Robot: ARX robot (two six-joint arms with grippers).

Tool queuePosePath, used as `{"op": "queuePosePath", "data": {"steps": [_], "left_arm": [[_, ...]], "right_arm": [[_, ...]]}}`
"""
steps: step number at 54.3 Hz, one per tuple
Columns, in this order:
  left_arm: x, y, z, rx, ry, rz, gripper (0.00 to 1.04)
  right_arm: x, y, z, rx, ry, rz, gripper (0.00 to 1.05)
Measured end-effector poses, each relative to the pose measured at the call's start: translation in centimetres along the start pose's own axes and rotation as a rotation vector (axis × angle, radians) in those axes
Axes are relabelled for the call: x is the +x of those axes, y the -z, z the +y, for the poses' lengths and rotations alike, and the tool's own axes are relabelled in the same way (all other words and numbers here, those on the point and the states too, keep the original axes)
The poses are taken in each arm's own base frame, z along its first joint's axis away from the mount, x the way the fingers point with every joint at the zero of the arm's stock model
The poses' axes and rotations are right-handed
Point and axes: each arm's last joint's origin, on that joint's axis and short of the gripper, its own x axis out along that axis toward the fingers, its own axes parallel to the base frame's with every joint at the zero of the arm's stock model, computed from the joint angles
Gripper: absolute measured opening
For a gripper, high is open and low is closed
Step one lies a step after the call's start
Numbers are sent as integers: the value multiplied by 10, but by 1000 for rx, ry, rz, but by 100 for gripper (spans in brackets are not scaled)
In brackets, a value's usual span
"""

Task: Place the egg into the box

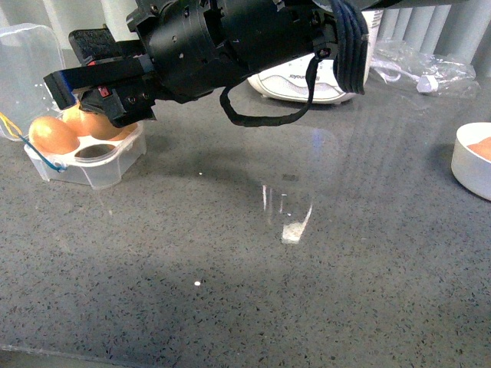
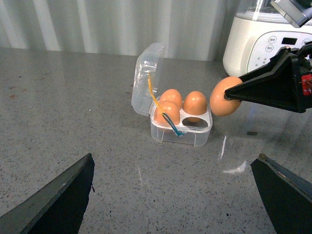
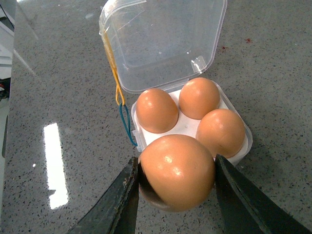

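The clear box (image 1: 100, 172) stands at the table's far left with its lid (image 3: 161, 44) swung open. Three orange-brown eggs (image 3: 195, 97) fill three of its slots. The fourth slot (image 2: 197, 126) is bare. My right gripper (image 3: 176, 161) is shut on the egg (image 3: 176, 170) and holds it just above and beside that bare slot, close to the box (image 2: 175, 136). In the left wrist view the egg (image 2: 225, 96) hangs clear of the box rim. My left gripper (image 2: 175, 195) hovers open over bare table, short of the box, holding nothing.
A white bowl (image 1: 472, 161) with something orange-brown in it sits at the right edge. A white appliance (image 1: 299, 84) and crumpled clear plastic (image 1: 430, 65) stand along the back. The right arm (image 1: 230, 38) spans the upper table. A blue-and-yellow band (image 3: 122, 105) hangs beside the box.
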Motion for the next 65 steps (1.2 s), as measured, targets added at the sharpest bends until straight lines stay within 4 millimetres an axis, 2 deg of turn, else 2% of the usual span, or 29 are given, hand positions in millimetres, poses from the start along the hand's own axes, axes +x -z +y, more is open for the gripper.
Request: {"op": "queuePosePath", "data": {"steps": [19,40,49,58,60,65], "left_arm": [[0,0,0,0,0,0,98],[0,0,0,0,0,0,98],[0,0,0,0,0,0,98],[0,0,0,0,0,0,98],[0,0,0,0,0,0,98],[0,0,0,0,0,0,98]], "right_arm": [[13,-9,-6,-7,-1,9,39],[21,-3,-1,-1,-24,48,39],[21,-4,-3,2,-26,36,62],[14,-13,-9,20,-11,-24,97],[12,-16,-10,21,-7,-36,100],[0,-25,-11,11,13,-71,97]]}}
